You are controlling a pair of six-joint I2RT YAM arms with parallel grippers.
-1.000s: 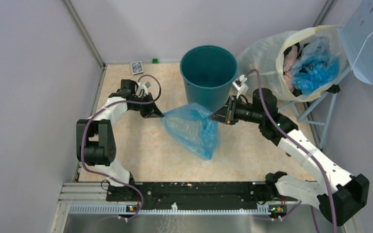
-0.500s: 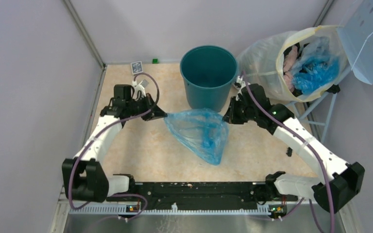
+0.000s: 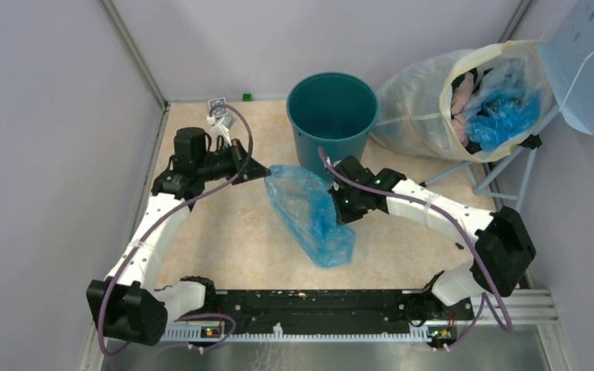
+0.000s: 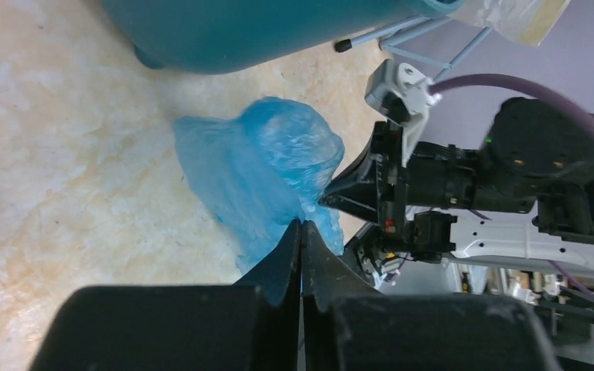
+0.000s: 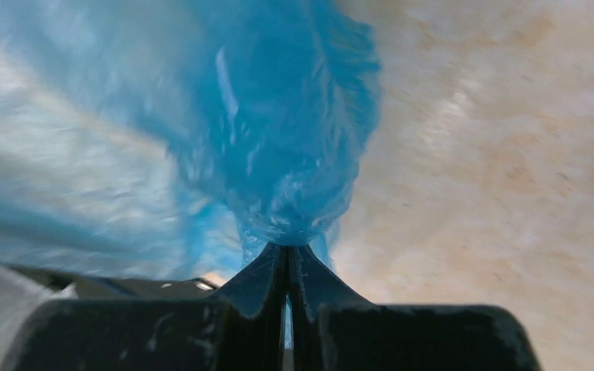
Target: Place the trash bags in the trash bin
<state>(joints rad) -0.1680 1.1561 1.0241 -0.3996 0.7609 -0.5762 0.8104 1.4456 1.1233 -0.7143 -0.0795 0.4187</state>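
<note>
The left gripper (image 3: 264,175) and right gripper (image 3: 332,203) each pinched the light-blue trash bag (image 3: 309,216) at centre, below the teal trash bin (image 3: 332,152); upper right, a cloudy sack (image 3: 410,108) held blue plastic.

A mottled beige worktop (image 3: 224,239) is lying beneath my jaws. Plain lilac-grey walls (image 3: 46,116) are standing to the left of them and beyond them. Far to the right of my jaws, a pale-blue perforated panel (image 3: 588,69) is leaning in. Soft, even light is falling everywhere.

light: even, bright | shadows: soft | right wrist view: motion-blurred | overhead: sharp
</note>
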